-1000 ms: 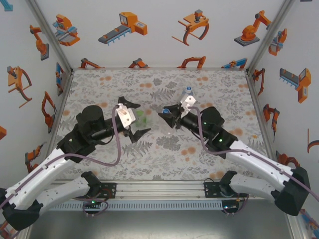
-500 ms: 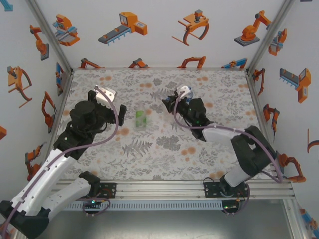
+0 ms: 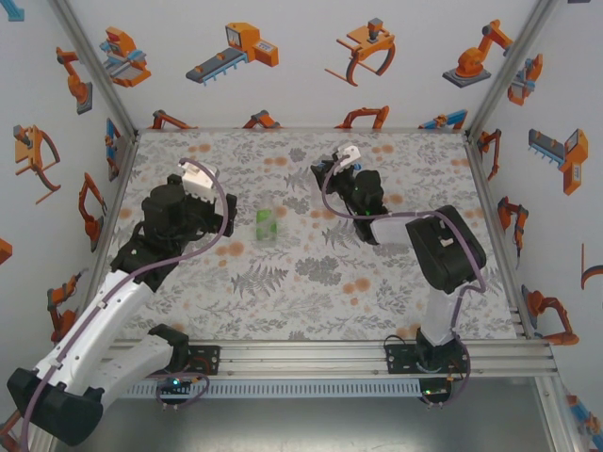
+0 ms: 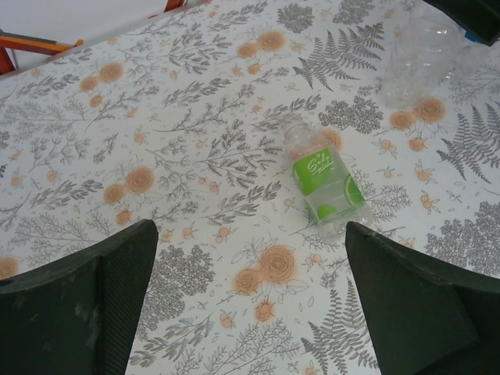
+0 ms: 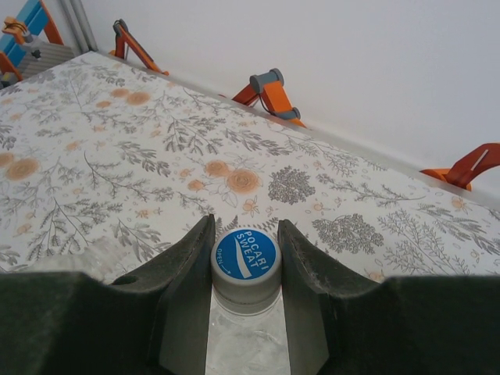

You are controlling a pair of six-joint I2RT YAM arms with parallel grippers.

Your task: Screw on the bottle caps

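Left arm (image 3: 104, 311) has backed off since 1 s ago. It was straddling the green-labelled clear plastic bottle (image 3: 268, 226) mid-mat; now its wrist sits at 9 o'clock of that bottle, clear of it. Right arm (image 3: 443, 250) went from the middle out toward 1 o'clock, with the elbow swung inward, away from the near edge. Green bottle hasn't shifted over the last half second.

Left gripper (image 4: 250, 230): jaws wide apart, nothing between them but the grey-and-orange floral mat (image 3: 311, 301). In the left wrist view the green-labelled bottle lies on its side on the mat ahead of the fingers, at 1 o'clock of the gap, neck end pointing away. Can't tell if a cap is on it.

Right gripper (image 5: 246, 233): clamped on a blue-topped round plastic cap (image 5: 245, 269) printed POCARI SWEAT, with a pale grey skirt. One finger touches each side. Cap sits on the neck of a plain clear plastic bottle (image 5: 246, 340), whose body runs out of frame below. Can't tell how far the cap is threaded on.

Same clear bottle shows in the left wrist view at 1–2 o'clock, beyond the green one and well apart from it, with the dark right gripper over its top.

Top view: green bottle just at 9 o'clock of mat centre. Right gripper is at 1 o'clock of centre, toward the far wall.
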